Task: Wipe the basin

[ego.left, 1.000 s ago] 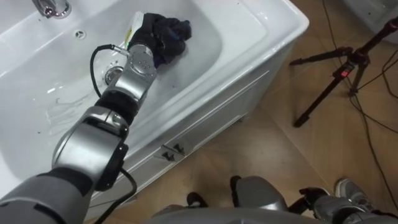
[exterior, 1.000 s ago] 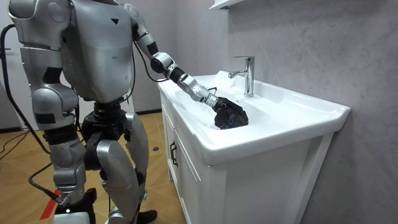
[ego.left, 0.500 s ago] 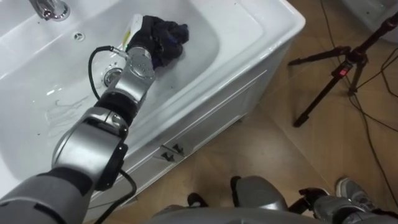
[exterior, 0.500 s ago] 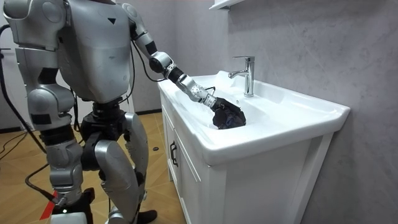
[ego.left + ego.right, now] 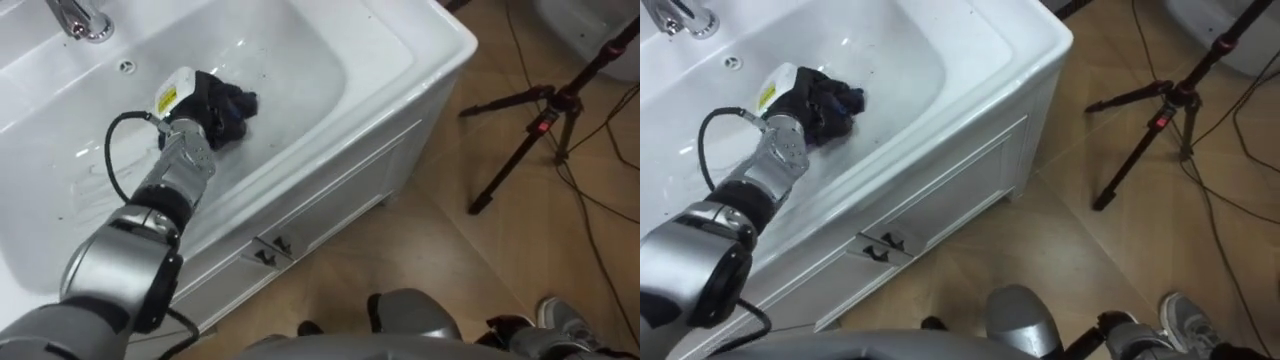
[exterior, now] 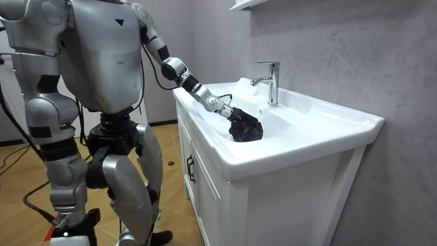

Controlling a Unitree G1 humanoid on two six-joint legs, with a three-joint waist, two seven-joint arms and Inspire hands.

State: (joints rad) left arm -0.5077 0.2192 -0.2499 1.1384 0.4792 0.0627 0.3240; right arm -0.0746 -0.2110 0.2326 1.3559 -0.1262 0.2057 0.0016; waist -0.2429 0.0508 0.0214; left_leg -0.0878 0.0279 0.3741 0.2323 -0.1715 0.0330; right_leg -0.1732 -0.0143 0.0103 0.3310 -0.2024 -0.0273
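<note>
Near basin [image 5: 300,50] front, left hand [image 5: 190,95] gripping cloth [image 5: 235,103]

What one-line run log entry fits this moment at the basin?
robot: standing at basin | left hand: on dark cloth | cloth: inside basin, apart from tap | tap: not touched

Shell: silver-grey, rounded segments; black joints.
Left forearm: slim, metallic; black cable looping beside.
Left hand [image 5: 207,97]: black, white-yellow tag.
Chest: dark triangle mark.

Left hand [image 5: 802,93] on dark cloth [image 5: 841,101], white basin [image 5: 1038,52], black tripod [image 5: 1148,128]
</note>
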